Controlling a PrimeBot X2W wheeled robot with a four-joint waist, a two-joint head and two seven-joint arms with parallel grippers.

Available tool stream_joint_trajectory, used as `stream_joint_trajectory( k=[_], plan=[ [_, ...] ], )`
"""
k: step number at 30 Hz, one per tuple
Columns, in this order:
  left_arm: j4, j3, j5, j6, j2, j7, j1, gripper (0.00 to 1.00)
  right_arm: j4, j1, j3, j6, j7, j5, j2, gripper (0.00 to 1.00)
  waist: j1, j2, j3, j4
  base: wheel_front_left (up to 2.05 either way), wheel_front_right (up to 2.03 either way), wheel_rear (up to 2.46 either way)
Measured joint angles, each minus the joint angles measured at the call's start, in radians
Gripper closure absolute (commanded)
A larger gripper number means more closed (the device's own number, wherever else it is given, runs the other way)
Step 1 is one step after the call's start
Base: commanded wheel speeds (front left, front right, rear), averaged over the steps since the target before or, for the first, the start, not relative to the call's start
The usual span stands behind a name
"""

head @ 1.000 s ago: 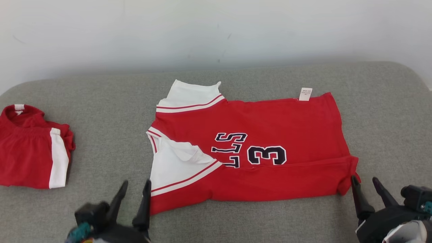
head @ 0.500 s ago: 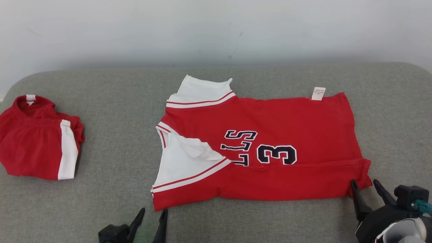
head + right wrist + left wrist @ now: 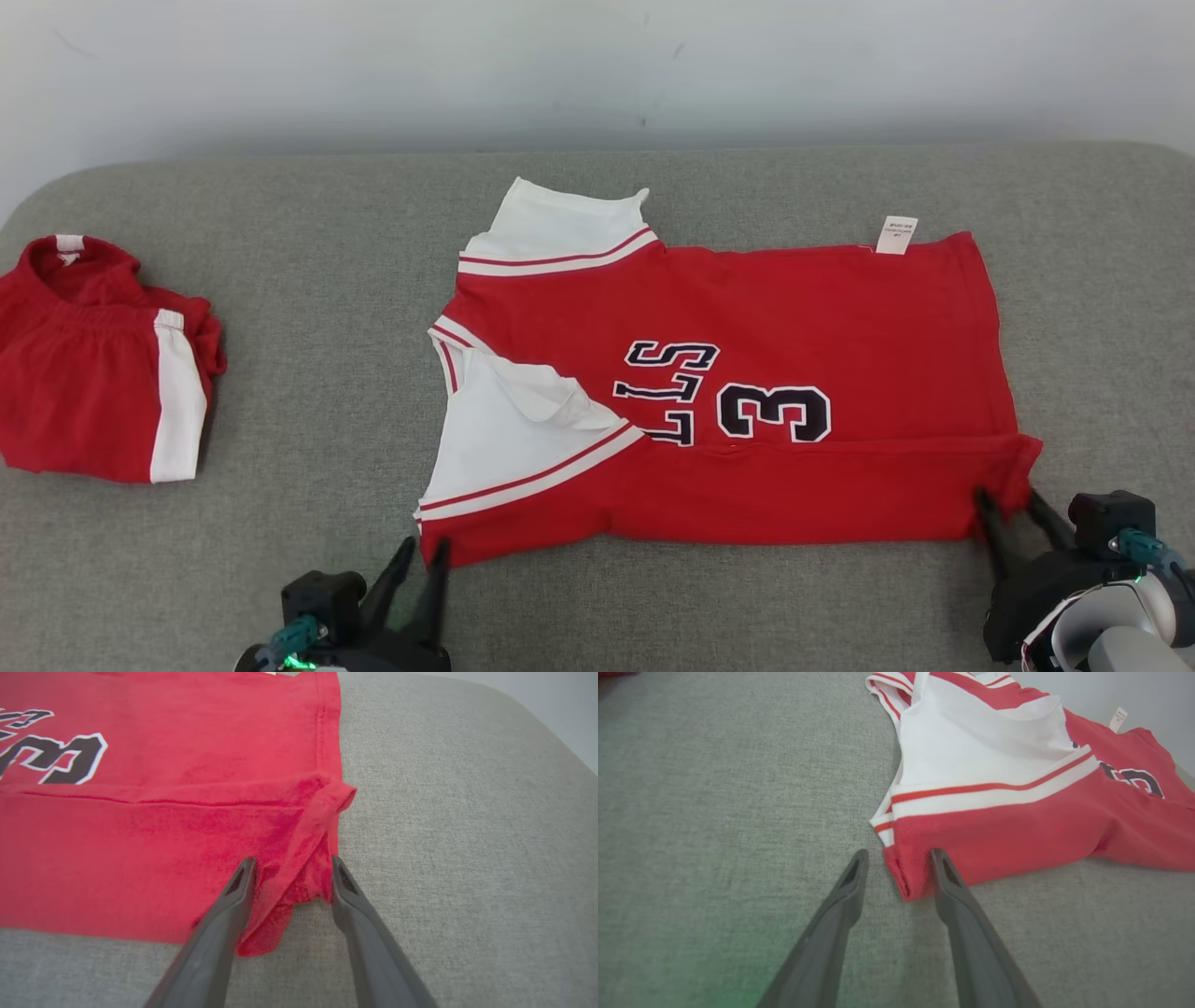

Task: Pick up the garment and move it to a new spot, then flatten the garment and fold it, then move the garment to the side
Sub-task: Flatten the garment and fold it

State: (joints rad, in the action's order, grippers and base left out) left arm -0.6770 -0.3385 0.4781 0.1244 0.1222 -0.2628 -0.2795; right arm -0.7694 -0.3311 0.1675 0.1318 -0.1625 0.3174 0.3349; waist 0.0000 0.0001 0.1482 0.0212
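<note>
The garment [image 3: 747, 308] is a red jersey with white sleeves and a dark "3", lying flat on the grey cushion [image 3: 308, 280], its near edge folded over. My left gripper [image 3: 423, 546] sits at its near-left corner. In the left wrist view, the left gripper [image 3: 897, 855] is open, with the red corner of the garment [image 3: 1017, 821] between its fingers. My right gripper [image 3: 1005, 499] is at the near-right corner. In the right wrist view, the right gripper [image 3: 290, 861] is open astride the bunched hem of the garment [image 3: 163, 835].
A second red garment with a white stripe [image 3: 93, 373] lies folded at the cushion's left end. A white tag [image 3: 896, 235] sticks out at the jersey's far edge. A pale wall [image 3: 560, 65] rises behind the cushion.
The head view has shifted. My left gripper drew back, then came forward onto the near-left corner. My right gripper came down onto the near-right corner. Both pairs of jaws have narrowed a little.
</note>
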Motion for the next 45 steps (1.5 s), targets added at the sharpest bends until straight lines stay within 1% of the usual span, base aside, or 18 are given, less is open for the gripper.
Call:
stream_joint_trajectory(
  k=[7,13,17,21,23,27,28,29,30,33,36,38,42,45],
  plan=[
    [0.011,0.071,0.003,0.004,-0.002,0.0,-0.002,1.0,-0.001,0.004,0.029,0.0,-0.058,0.058,0.003,1.0,0.0001,0.0,-0.03,-0.006,0.0,0.0,0.0],
    [0.087,0.119,-0.012,0.007,0.015,0.0,0.1,1.0,0.053,0.078,0.048,0.0,-0.065,0.158,0.01,1.0,0.0,0.0,-0.096,-0.016,0.0,0.0,0.0],
    [0.163,0.149,-0.02,0.007,0.02,0.0,0.191,1.0,0.119,0.152,0.065,0.0,-0.029,0.205,0.032,1.0,-0.0001,-0.0001,-0.139,-0.022,0.0,0.0,0.0],
    [0.231,0.167,-0.031,-0.007,0.011,0.0,0.296,1.0,0.186,0.23,0.063,0.0,0.001,0.232,0.044,1.0,-0.0002,-0.0001,-0.165,-0.027,0.0,0.0,0.0],
    [0.255,0.179,-0.031,-0.011,0.002,0.0,0.342,1.0,0.216,0.272,0.051,0.0,0.018,0.239,0.044,1.0,-0.0002,-0.0001,-0.174,-0.028,0.0,0.0,0.0],
    [0.268,0.166,-0.042,-0.016,-0.015,0.0,0.394,1.0,0.254,0.343,0.01,0.0,0.049,0.242,0.038,1.0,-0.0001,-0.0001,-0.183,-0.019,0.0,0.0,0.0],
    [0.267,0.16,-0.047,-0.016,-0.017,0.0,0.398,1.0,0.264,0.357,0.0,0.0,0.05,0.236,0.034,0.49,-0.0002,-0.0001,-0.184,-0.016,0.0,0.0,0.0],
    [0.266,0.156,-0.049,-0.016,-0.02,0.0,0.399,0.54,0.269,0.364,-0.011,0.0,0.054,0.231,0.028,0.0,-0.0002,-0.0001,-0.186,-0.014,0.0,0.0,0.0],
    [0.266,0.154,-0.054,-0.016,-0.023,0.0,0.398,0.0,0.274,0.369,-0.021,0.0,0.057,0.225,0.021,0.0,-0.0002,-0.0001,-0.187,-0.012,0.0,0.0,0.0],
    [0.27,0.157,-0.076,-0.019,-0.026,0.0,0.39,0.0,0.302,0.372,-0.038,0.0,0.047,0.19,0.006,0.0,-0.0002,-0.0001,-0.189,-0.009,0.0,0.0,0.0],
    [0.306,0.185,-0.097,-0.02,-0.03,0.0,0.37,0.0,0.339,0.369,-0.054,0.0,0.03,0.162,-0.018,0.0,-0.0001,-0.0001,-0.192,-0.009,0.0,0.0,0.0],
    [0.319,0.193,-0.108,-0.02,-0.031,0.0,0.364,0.0,0.35,0.368,-0.058,0.0,0.024,0.153,-0.022,0.0,-0.0001,-0.0001,-0.193,-0.009,0.0,0.0,0.0],
    [0.395,0.247,-0.145,-0.028,-0.035,0.0,0.348,0.0,0.413,0.339,-0.064,0.0,-0.027,0.099,-0.041,0.0,-0.0001,-0.0001,-0.193,-0.013,0.0,0.0,0.0],
    [0.451,0.286,-0.181,-0.032,-0.036,0.0,0.329,0.0,0.45,0.322,-0.057,0.0,-0.056,0.067,-0.071,0.0,0.0,-0.0001,-0.19,-0.016,0.0,0.0,0.0]
  ],
)
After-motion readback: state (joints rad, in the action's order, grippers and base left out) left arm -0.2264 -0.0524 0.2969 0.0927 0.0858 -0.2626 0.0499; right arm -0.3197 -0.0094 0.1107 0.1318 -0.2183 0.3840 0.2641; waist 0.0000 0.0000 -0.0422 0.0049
